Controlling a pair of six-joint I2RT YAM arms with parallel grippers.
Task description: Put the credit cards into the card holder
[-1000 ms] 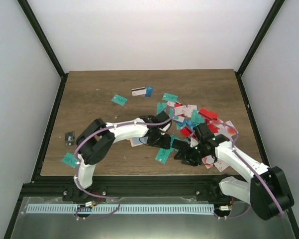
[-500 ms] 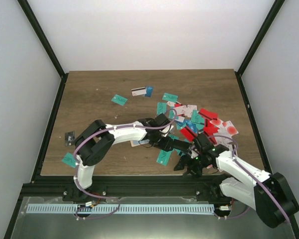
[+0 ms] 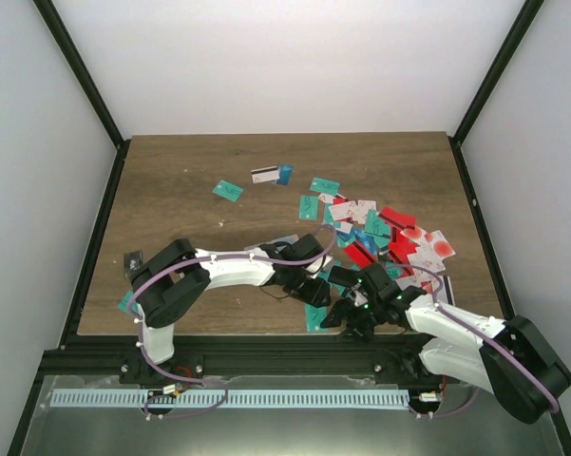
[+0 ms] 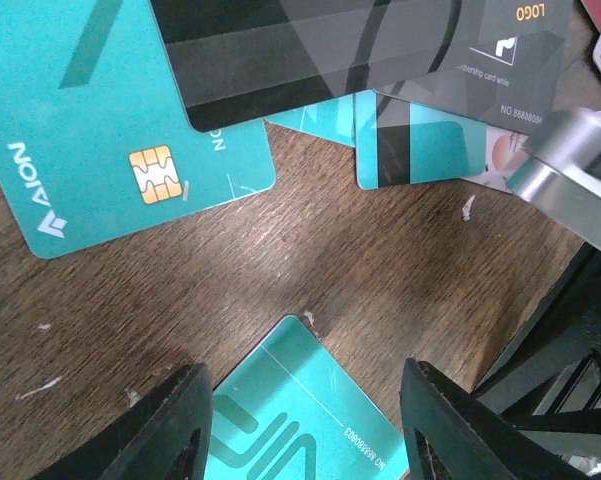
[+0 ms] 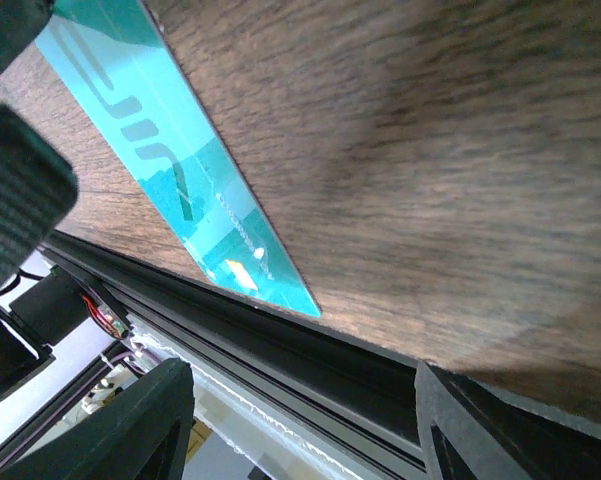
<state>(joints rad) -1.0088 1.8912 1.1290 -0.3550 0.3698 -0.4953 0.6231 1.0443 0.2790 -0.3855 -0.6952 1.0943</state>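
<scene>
A teal credit card (image 3: 315,318) lies at the table's front edge. It shows between my left fingers in the left wrist view (image 4: 310,420) and beside the black rail in the right wrist view (image 5: 180,160). My left gripper (image 3: 320,293) (image 4: 305,390) is open, straddling that card just above it. My right gripper (image 3: 340,318) (image 5: 300,390) is open and empty, low at the front edge just right of the card. A pile of red, white, teal and blue cards (image 3: 380,233) lies behind. I cannot make out the tan card holder.
A teal chip card (image 4: 130,150) and black cards (image 4: 330,50) lie just beyond my left fingers. Loose cards lie at the back (image 3: 227,189) (image 3: 266,175) and far left (image 3: 133,263). The black frame rail (image 5: 310,350) runs along the front edge.
Both grippers have moved toward the front edge, and the right one also moved left. The teal card has slid closer to the front edge.
</scene>
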